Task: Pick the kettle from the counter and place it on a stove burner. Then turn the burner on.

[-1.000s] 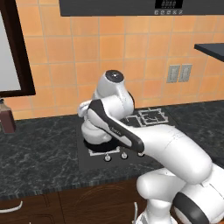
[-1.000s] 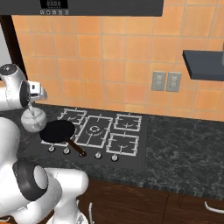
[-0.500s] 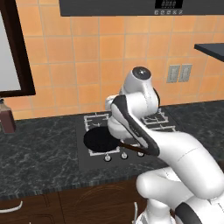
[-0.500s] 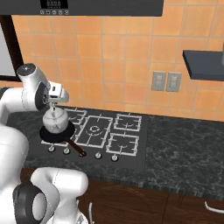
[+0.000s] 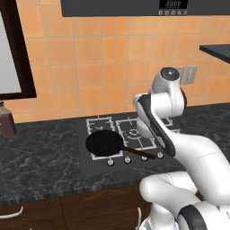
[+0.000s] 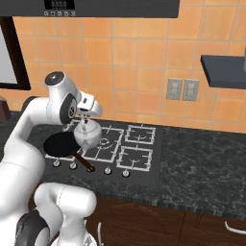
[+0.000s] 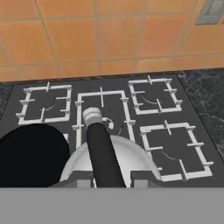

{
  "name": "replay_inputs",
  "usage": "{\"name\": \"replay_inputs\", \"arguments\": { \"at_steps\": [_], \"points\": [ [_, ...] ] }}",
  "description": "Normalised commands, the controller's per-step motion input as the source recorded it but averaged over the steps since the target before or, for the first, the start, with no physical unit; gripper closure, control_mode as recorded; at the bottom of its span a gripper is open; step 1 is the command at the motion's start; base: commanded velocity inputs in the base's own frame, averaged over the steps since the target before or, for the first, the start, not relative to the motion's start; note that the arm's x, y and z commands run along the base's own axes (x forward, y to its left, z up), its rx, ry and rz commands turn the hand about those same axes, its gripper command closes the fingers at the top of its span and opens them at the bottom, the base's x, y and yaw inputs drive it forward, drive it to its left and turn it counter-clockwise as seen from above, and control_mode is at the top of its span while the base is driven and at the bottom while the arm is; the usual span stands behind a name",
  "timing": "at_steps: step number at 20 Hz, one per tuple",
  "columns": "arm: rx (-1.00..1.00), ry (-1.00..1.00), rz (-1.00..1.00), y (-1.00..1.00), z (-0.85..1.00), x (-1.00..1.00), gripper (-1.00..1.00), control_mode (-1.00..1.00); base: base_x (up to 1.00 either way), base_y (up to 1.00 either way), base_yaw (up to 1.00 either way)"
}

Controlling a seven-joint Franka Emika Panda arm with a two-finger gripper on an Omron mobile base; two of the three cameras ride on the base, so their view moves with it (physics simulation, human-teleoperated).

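A: How should this carry go?

B: Keep the kettle [image 6: 87,134] level, clear the pan [image 6: 58,145], and drift it over the front-right burner [image 7: 174,151] before lowering.

A: Where's it sitting relative to the fingers?

B: The gripper [image 7: 108,180] is nearly closed, pinching the dark handle [image 7: 103,156]; the body is hanging directly below the fingertips, in the air over the central burner [image 7: 104,114], beside the pan.
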Motion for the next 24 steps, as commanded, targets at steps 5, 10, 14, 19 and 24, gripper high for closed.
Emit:
{"name": "replay_inputs", "arguments": {
  "at_steps": [5,10,14,19,24],
  "points": [
    [0.00,0.00,-0.10,-0.89,-0.07,0.15,1.00,-1.00,0.00,0.00,0.00],
    [0.00,0.00,-0.01,-0.69,-0.33,0.14,1.00,-1.00,0.00,0.00,0.00],
    [0.00,0.00,0.00,-0.53,-0.19,0.18,1.00,-1.00,0.00,0.00,0.00],
    [0.00,0.00,0.00,-0.61,-0.20,0.12,1.00,-1.00,0.00,0.00,0.00],
    [0.01,0.01,0.00,-0.50,-0.10,0.20,1.00,-1.00,0.00,0.00,0.00]
  ]
}}
